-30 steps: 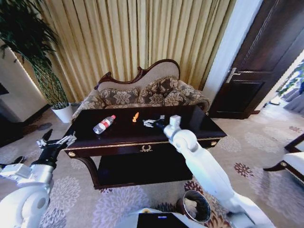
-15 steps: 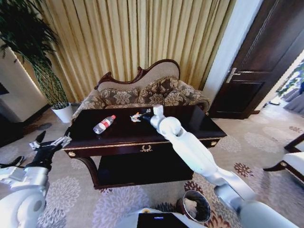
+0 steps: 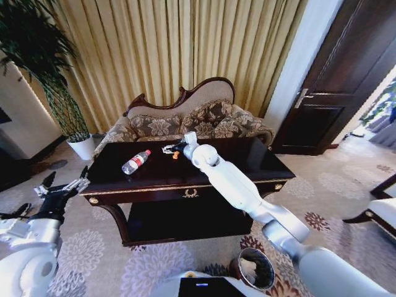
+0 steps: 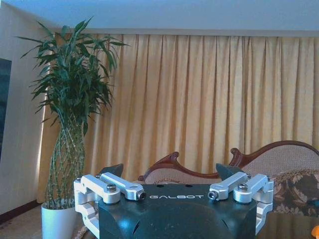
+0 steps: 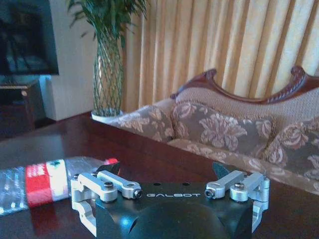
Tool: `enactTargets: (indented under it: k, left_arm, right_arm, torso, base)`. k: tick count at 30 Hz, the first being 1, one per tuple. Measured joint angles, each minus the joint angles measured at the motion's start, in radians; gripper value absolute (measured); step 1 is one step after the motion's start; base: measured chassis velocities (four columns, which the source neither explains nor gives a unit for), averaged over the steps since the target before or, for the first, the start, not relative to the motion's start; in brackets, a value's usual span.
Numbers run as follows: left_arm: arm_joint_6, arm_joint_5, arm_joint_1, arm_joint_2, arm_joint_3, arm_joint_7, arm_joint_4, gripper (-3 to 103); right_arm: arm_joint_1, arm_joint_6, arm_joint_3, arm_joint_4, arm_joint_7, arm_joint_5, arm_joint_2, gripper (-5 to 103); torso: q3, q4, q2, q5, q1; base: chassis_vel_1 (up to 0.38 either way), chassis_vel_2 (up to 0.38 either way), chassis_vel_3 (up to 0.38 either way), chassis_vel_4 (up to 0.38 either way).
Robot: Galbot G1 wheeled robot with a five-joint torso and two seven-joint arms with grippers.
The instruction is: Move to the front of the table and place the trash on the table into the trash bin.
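The dark glossy table (image 3: 247,162) stands in front of me. On its left part lies a clear plastic bottle (image 3: 135,162) with a red cap, also seen in the right wrist view (image 5: 35,184). A small orange piece (image 3: 176,155) lies near the table's middle back. My right arm reaches over the tabletop, and my right gripper (image 3: 169,148) (image 5: 164,169) hovers open just above and behind the orange piece, a little right of the bottle. My left gripper (image 3: 62,185) (image 4: 169,172) hangs open off the table's left end, holding nothing. The trash bin (image 3: 255,269) stands on the carpet by my right side, with something white inside.
A patterned carved-back sofa (image 3: 185,124) sits directly behind the table, with gold curtains beyond it. A tall potted plant (image 3: 59,99) stands at the back left and a dark door (image 3: 334,80) at the right. Patterned carpet surrounds the table.
My right arm has swung left across the tabletop, from the right-middle to above the orange piece. The left gripper has drifted a little left.
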Motion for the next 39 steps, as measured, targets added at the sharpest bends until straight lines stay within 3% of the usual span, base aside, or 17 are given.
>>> enactTargets:
  k: [8,16,30,39]
  left_arm:
    - [-0.013,0.000,0.012,-0.014,-0.005,0.000,-0.007,100]
    - [-0.017,-0.012,0.017,-0.026,-0.020,0.001,-0.012,100]
    - [-0.019,-0.027,0.008,-0.036,-0.028,0.003,-0.014,100]
    - [-0.021,-0.027,0.008,-0.049,-0.025,0.007,-0.019,100]
  right_arm:
    - [0.038,0.001,-0.022,-0.154,0.000,-0.036,0.066,100]
    - [0.071,-0.002,-0.023,-0.220,0.000,-0.041,0.071,100]
    - [0.143,-0.076,-0.072,-0.286,0.000,0.121,0.024,100]
    - [0.144,-0.092,-0.104,-0.314,0.000,0.141,0.033,100]
  torso:
    - [0.000,0.0002,0.000,0.0000,0.000]
    - [0.000,0.0002,0.000,0.0000,0.000]
    - [0.000,0.0002,0.000,0.0001,0.000]
    - [0.000,0.0001,0.000,0.0001,0.000]
  base:
    - [0.000,0.000,0.000,0.000]
    - [0.000,0.000,0.000,0.000]
    - [0.000,0.000,0.000,0.000]
    - [0.000,0.000,0.000,0.000]
